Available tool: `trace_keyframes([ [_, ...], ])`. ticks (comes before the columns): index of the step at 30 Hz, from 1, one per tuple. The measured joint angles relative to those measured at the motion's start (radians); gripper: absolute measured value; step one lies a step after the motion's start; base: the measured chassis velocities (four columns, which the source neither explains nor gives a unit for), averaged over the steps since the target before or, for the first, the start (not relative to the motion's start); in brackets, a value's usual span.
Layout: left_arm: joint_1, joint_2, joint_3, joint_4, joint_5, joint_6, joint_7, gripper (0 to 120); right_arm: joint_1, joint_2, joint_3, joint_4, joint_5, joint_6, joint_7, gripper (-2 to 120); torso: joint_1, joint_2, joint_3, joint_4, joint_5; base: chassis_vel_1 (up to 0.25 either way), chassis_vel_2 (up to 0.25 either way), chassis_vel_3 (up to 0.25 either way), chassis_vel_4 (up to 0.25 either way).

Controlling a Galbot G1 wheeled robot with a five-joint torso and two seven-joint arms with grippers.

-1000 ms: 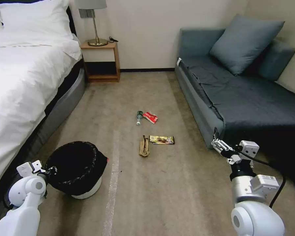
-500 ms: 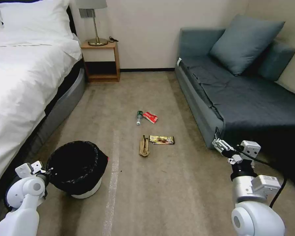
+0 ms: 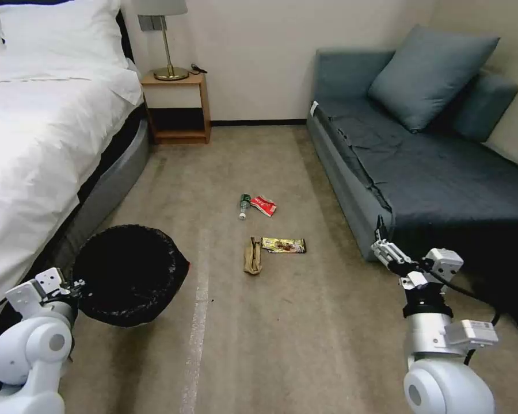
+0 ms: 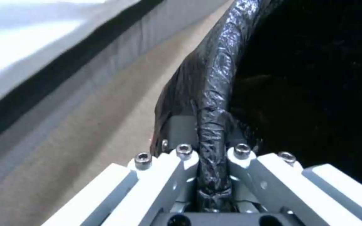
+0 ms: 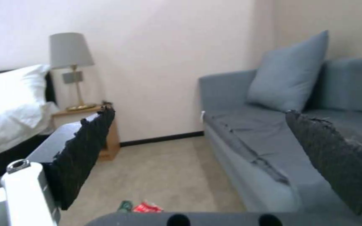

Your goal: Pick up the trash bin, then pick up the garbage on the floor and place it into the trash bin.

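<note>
The bed [image 3: 34, 132] ran along the left side of the room, outboard of the left tool [image 3: 77, 283]. The grey sofa [image 3: 420, 155] stood on the opposite side, directly behind and outboard of the right tool [image 3: 380, 244]. The carpeted floor [image 3: 293, 333] lay between them. A nightstand [image 3: 177, 106] with a lamp [image 3: 166, 34] stood against the far wall, well ahead of both tools.

The trash bin [image 3: 128, 275], lined with a black bag, hung tilted from the left tool, its mouth facing up and toward the robot, its base off the floor. The left tool was pinched on the left rim of the trash bin; in the left wrist view the two fingers [image 4: 181, 157] were pressed against either side of the bag-wrapped rim [image 4: 212, 125], one inside and one outside.

The right tool was held above the floor just in front of the sofa corner, apart from every item. Its padded fingers [image 5: 85, 150] stood spread wide with nothing between them.

The garbage lay on the floor ahead of both tools, nearer the right tool than the left. The gold-brown wrapper [image 3: 284, 245] lay just beside the crumpled tan paper [image 3: 252, 257]. Farther ahead, the clear bottle [image 3: 244, 206] and the red-white wrapper [image 3: 263, 204] lay side by side.
</note>
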Motion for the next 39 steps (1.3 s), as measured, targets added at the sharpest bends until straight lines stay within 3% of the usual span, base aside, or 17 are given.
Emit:
trace_keyframes([
  [3,0.015,-0.030,-0.005,-0.021,0.069,-0.001,0.025,2,-0.008,0.000,-0.010,-0.014,-0.011,0.029,-0.026,100,0.000,0.000,0.000,-0.0002,0.0000,0.000,0.000,0.000,0.000],
  [17,0.030,-0.076,-0.009,-0.037,0.080,-0.002,0.033,2,-0.034,0.006,-0.029,-0.029,-0.049,0.080,-0.076,100,0.000,0.000,0.000,-0.0002,0.0000,0.000,0.000,0.000,0.000],
  [39,0.012,-0.077,-0.029,-0.009,0.068,-0.004,0.033,2,-0.026,0.011,-0.058,-0.050,-0.073,0.086,-0.098,100,0.000,0.000,0.000,-0.0001,-0.0001,-0.093,0.087,0.093,-0.091],
])
